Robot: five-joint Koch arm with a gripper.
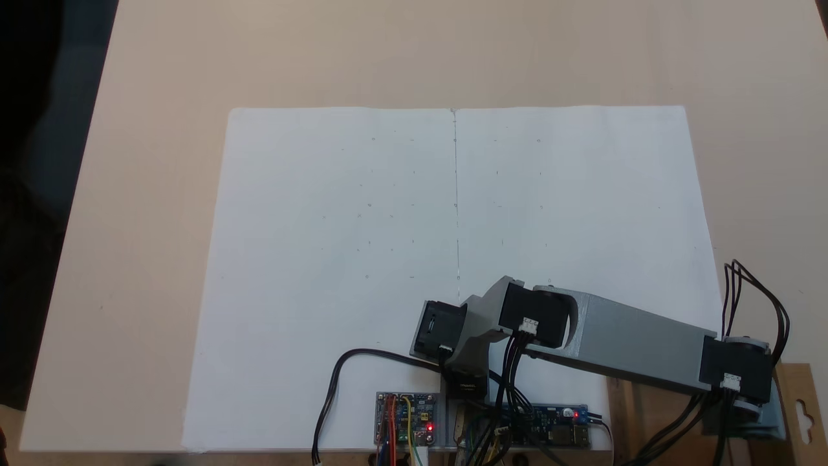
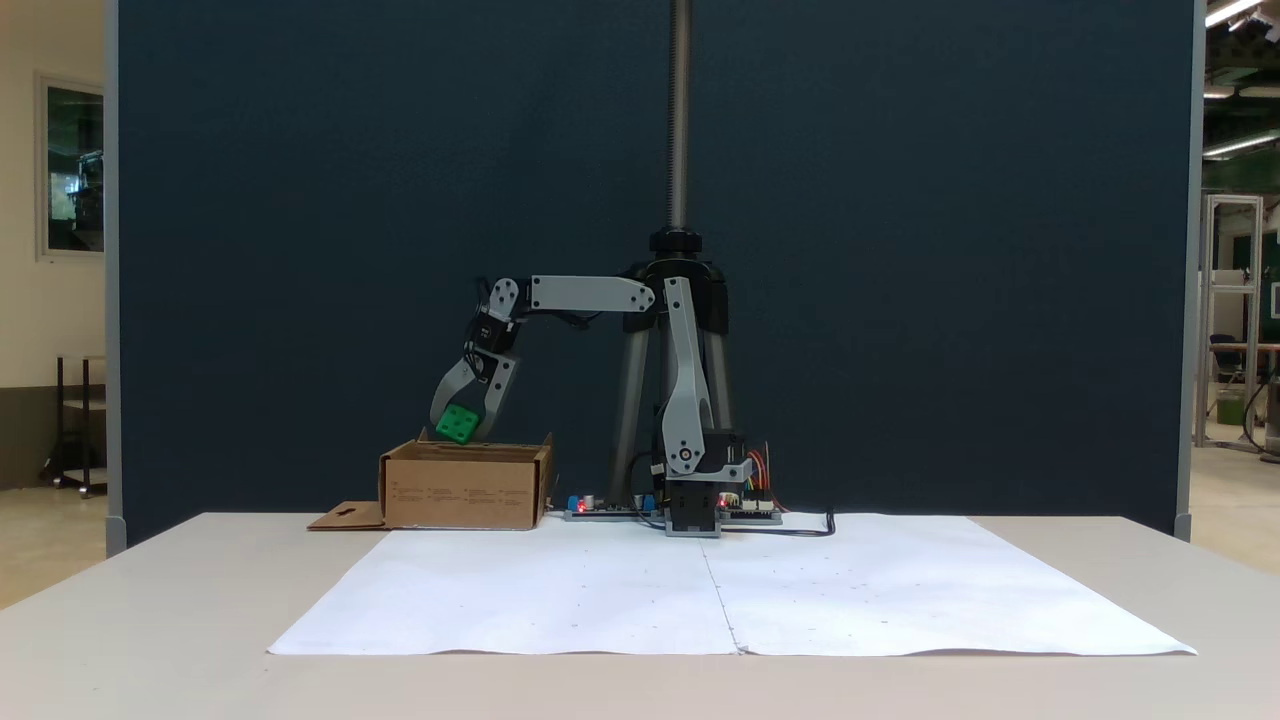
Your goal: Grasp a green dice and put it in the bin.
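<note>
fixed view: jaws (image 2: 462, 428) clamp green dice (image 2: 458, 424) just above bin (image 2: 460, 490) rim.

Hobby robot arm (image 2: 680, 380): grey 3D-printed plastic links, boxy black servo motors at joints, white connector plugs. Bundled black cables (image 1: 757, 298) loop between the joints. Blue-green circuit boards (image 1: 406, 419) at base, red LEDs lit, coloured jumper wires.

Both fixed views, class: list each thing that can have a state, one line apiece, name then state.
green dice: held off the surface, tilted, just above the bin's open top.
gripper: shut on the green dice, pointing down.
bin: open-topped, upright on the table, its side flap lying flat.
arm: reaching from its base over the bin.
control boards: powered, red lights on.
white paper sheets: lying flat.
</note>
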